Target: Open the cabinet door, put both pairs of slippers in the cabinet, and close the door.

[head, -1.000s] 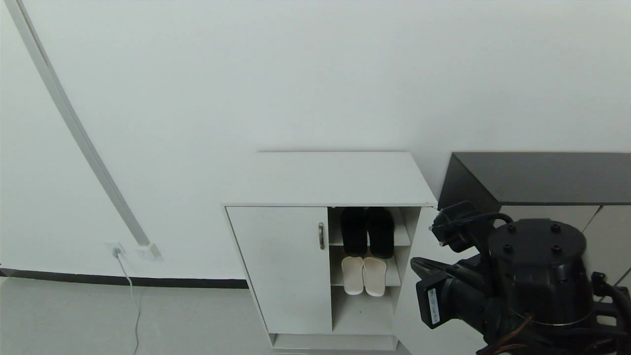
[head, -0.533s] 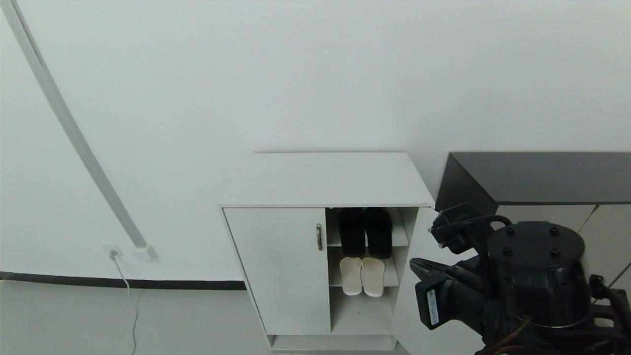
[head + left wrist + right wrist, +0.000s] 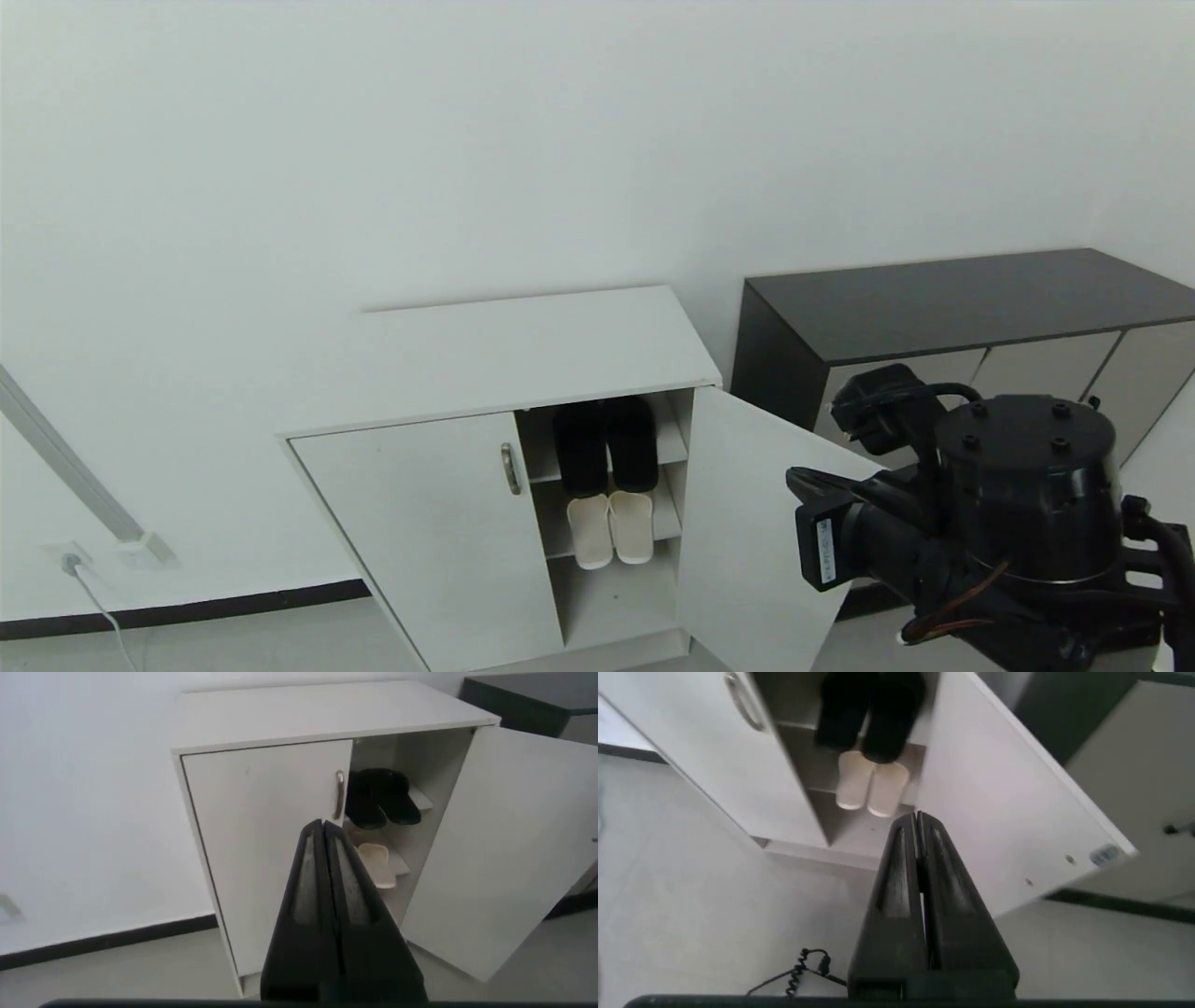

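1. Black slippers (image 3: 605, 443) lie side by side on the upper shelf (image 3: 673, 452) of the cabinet (image 3: 523, 345), in its right-hand half.
2. White slippers (image 3: 611, 527) lie as a pair on the shelf below (image 3: 666, 528), directly under the black pair, with their ends hanging slightly over the front edge.
3. Right door (image 3: 747, 523) stands swung wide open toward the robot, leaving both shelves in plain sight.
4. Left door (image 3: 429, 541) is shut, and its metal handle (image 3: 511, 469) stands upright at the inner edge, just beside the open half.
5. Left gripper (image 3: 324, 831) hangs in front of the cabinet, well apart from it, in line with the handle. Its jaws are pressed together and hold nothing.
6. Right gripper (image 3: 918, 821) is out in front of the open half, apart from both the shelves and the open door. Its jaws are likewise closed and hold nothing.
7. White-topped, the cabinet stands on a pale floor (image 3: 187, 649) against a plain white wall (image 3: 467, 140).
8. Dark-topped sideboard (image 3: 952, 299) stands along the same wall just to the cabinet's right, partly behind the open door.
9. To the cabinet's left, a socket (image 3: 70, 560) sits low on the wall with a cable (image 3: 103, 616) trailing down from it. A slanting conduit (image 3: 56, 457) ends beside it, above a black skirting (image 3: 187, 611).
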You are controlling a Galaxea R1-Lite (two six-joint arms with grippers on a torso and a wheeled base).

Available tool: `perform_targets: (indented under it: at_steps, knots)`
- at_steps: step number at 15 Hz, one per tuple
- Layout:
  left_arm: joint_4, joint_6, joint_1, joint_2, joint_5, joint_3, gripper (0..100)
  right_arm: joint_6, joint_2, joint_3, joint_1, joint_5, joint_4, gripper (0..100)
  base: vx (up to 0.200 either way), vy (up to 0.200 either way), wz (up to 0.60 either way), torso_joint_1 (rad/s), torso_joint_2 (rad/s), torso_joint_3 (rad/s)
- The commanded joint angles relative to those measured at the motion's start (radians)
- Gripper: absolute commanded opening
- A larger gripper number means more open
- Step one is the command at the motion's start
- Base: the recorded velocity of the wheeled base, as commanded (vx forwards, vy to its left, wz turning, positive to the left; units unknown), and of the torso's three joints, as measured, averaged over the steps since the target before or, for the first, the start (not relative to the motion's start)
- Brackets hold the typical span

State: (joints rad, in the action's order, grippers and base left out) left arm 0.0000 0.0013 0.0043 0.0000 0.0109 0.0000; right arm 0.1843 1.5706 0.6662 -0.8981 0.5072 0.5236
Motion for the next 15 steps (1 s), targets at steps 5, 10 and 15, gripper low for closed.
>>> perform_targets:
  at_steps: [5, 10, 15]
  knots:
    - [0.0, -0.001, -0.001, 0.0, -0.002, 0.0, 0, 0.0, 0.0, -0.007, 0.038, 0.001, 0.003, 0, -0.12, 0.0, 0.0, 0.001, 0.0, 0.002]
    - [0.0, 0.0, -0.001, 0.0, -0.002, 0.0, 0, -0.016, 0.052, 0.015, 0.116, -0.007, 0.016, 0, -0.12, 0.0, 0.0, 0.0, 0.0, 0.0]
    - [0.0, 0.0, -0.001, 0.0, -0.003, 0.0, 0, -0.032, 0.282, 0.313, 0.393, -0.107, -0.007, 0, 0.0, 0.0, 0.0, 0.0, 0.0, 0.0]
